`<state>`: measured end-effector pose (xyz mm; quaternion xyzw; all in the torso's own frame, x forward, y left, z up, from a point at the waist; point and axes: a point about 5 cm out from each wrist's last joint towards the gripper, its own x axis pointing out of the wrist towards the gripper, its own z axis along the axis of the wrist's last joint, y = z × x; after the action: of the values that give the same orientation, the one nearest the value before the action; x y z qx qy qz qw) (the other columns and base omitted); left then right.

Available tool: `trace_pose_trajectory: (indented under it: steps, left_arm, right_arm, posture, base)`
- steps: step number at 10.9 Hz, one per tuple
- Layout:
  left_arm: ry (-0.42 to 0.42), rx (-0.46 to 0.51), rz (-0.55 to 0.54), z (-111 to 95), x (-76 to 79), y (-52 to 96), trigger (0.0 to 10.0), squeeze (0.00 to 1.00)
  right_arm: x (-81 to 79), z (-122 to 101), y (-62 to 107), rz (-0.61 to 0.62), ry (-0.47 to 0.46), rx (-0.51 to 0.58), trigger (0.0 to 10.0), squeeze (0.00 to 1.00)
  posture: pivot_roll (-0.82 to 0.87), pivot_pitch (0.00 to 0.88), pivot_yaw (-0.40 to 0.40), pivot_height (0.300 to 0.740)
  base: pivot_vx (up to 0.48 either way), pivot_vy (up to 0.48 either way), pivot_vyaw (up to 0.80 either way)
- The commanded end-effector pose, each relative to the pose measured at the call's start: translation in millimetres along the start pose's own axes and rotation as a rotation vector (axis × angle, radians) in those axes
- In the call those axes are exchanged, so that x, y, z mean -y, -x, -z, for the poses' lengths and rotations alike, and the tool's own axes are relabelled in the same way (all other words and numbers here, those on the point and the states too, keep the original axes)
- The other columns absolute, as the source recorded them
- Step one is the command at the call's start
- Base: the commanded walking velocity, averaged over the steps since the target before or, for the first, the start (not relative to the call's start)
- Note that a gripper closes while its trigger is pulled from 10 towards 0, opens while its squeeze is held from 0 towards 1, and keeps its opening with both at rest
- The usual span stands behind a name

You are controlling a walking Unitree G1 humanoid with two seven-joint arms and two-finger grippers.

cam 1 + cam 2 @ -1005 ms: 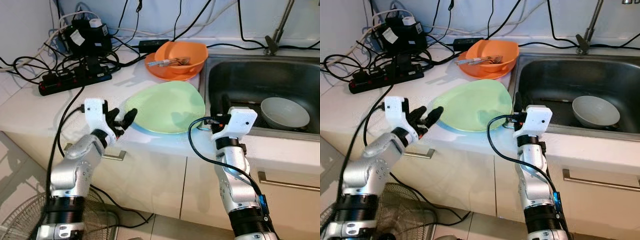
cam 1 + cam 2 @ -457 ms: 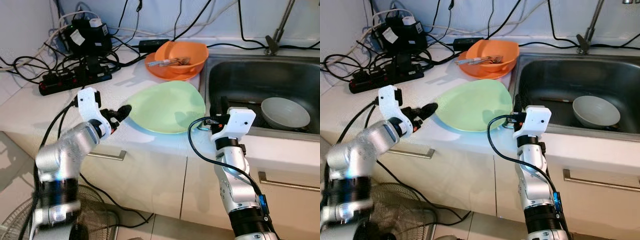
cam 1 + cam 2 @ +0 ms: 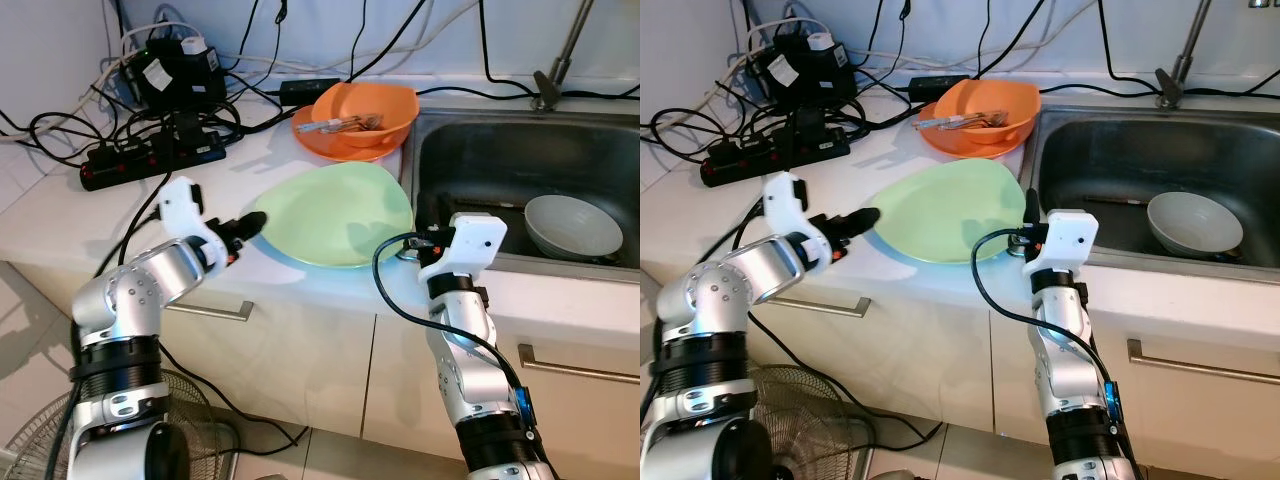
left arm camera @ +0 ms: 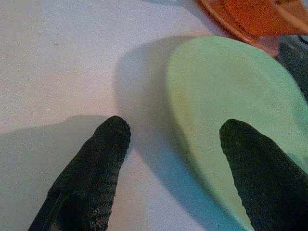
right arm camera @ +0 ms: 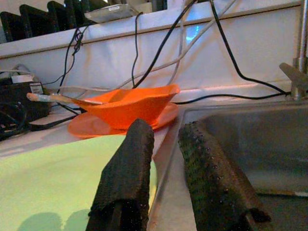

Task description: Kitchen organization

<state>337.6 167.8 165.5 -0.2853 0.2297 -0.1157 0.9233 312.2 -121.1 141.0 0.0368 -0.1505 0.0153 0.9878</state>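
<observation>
Lying flat on the white counter [image 3: 60, 215], a pale green plate [image 3: 335, 213] sits just left of the steel sink [image 3: 520, 160], its right rim close to the sink's edge. The left gripper [image 4: 174, 131] points at the plate's left rim with its two black fingers [image 4: 96, 168] spread apart; seen from the left wrist, one fingertip is over the bare counter and the other over the plate's edge, so the rim lies between them, and whether they touch it cannot be told. From the head views the left gripper [image 3: 247, 226] is low, just beside the plate's left edge.

The right gripper [image 3: 1029, 209] is at the plate's right side, by the sink's near left corner. Its fingers [image 5: 127, 168] stand a narrow gap apart with nothing between them, one over the plate's rim and the other over the sink's lip.

Behind the plate an orange bowl [image 3: 362, 112] stands on an orange plate [image 5: 94, 130] and holds some cutlery [image 3: 340, 124]. A white bowl [image 3: 573, 225] rests upright in the sink, and a tap [image 3: 558, 60] rises at the back. At the counter's far left lie a black power strip [image 3: 150, 160] and a tangle of black cables [image 3: 60, 130]. A fan [image 3: 35, 455] stands on the floor below.
</observation>
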Motion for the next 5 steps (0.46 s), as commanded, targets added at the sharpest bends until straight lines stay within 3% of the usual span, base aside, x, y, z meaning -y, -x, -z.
trace_pose_trajectory:
  steps: [1, 3, 5]
  left_arm:
    - [0.018, -0.028, 0.01, 2, 3.1, -3.1, 10.0, 0.0]
    - [0.028, -0.058, 0.04, 5, 11.7, -10.2, 10.0, 0.0]
    - [0.044, -0.092, 0.103, 13, 32.9, -23.5, 10.0, 0.0]
  right_arm:
    - [-6.5, -4, -5.0, -0.023, -0.003, 0.007, 10.0, 0.0]
    - [-7.3, -3, -5.9, -0.025, -0.005, 0.0, 10.0, 0.0]
    - [-8.6, -7, -10.0, -0.02, -0.008, 0.011, 10.0, 0.0]
  posture:
    - [0.09, 0.0, 0.127, 0.74]
    - [0.09, 0.0, 0.127, 0.74]
    - [0.07, 0.0, 0.139, 0.74]
  base:
    - [0.0, 0.0, 0.0]
    - [0.0, 0.0, 0.0]
    - [0.0, 0.0, 0.0]
